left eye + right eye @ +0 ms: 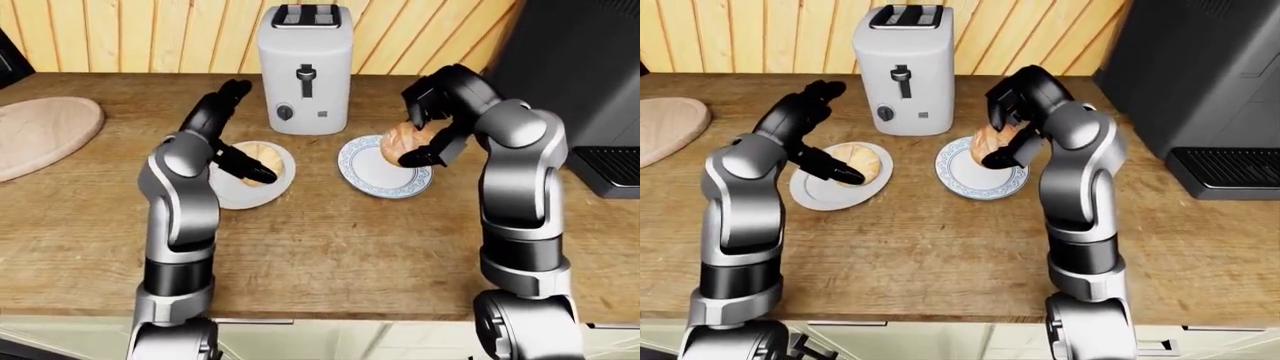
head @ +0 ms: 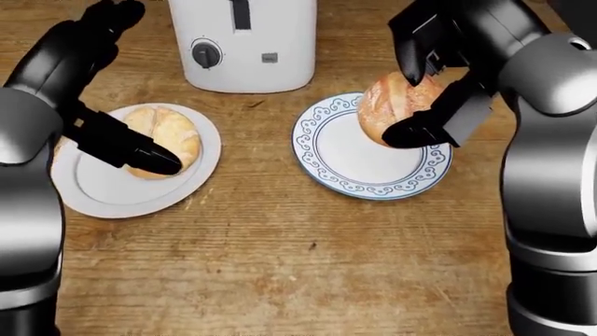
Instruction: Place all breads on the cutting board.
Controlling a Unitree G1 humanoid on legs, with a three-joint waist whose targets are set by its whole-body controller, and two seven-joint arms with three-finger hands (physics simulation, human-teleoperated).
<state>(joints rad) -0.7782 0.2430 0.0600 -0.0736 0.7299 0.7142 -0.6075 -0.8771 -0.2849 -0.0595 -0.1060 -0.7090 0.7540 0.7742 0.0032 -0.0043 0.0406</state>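
A round bun lies on a white plate at the left of the head view. My left hand is open over it: the thumb rests across the bun and the fingers are raised above the plate's upper edge. My right hand is shut on a crusty bread roll and holds it just above the upper right of a blue-patterned plate. The wooden cutting board lies far to the left on the counter, bare, partly cut off by the left-eye view's edge.
A white toaster stands between and behind the two plates. A black appliance with a drip tray stands at the right. The wooden counter's near edge runs along the bottom of the eye views.
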